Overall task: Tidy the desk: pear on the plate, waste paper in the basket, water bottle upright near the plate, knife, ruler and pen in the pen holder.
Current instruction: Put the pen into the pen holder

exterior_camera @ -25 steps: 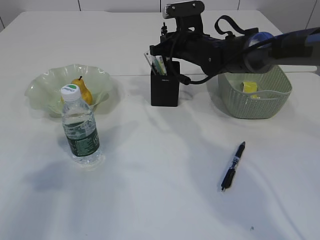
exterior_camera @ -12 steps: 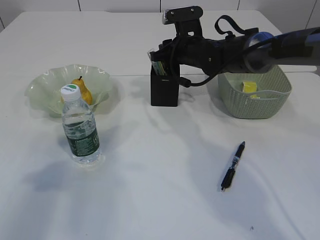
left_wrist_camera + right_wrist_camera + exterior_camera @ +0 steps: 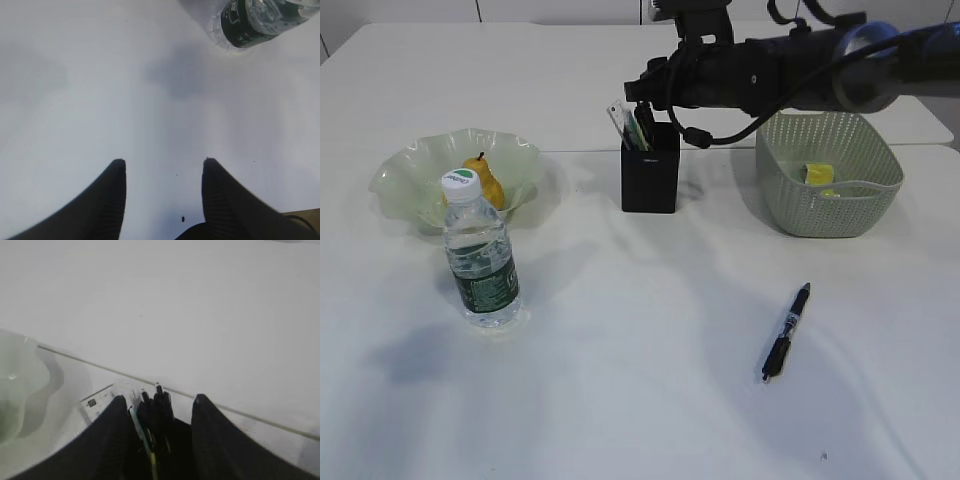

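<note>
Risen from the black square pen holder (image 3: pixel 650 180), the right gripper (image 3: pixel 159 412) has its jaws apart; the slim black pen (image 3: pixel 787 331) right of the holder looks light and stiff, best pinched mid-barrel.

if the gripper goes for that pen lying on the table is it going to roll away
Probably somewhat: the pen looks round-barrelled and lies flat on smooth white table, so a sideways nudge may roll it. It looks slim and stiff, likely light; its clip may check rolling.

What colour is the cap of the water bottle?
The cap of the water bottle is white with a small green mark on top, seen best in the exterior view.
</note>
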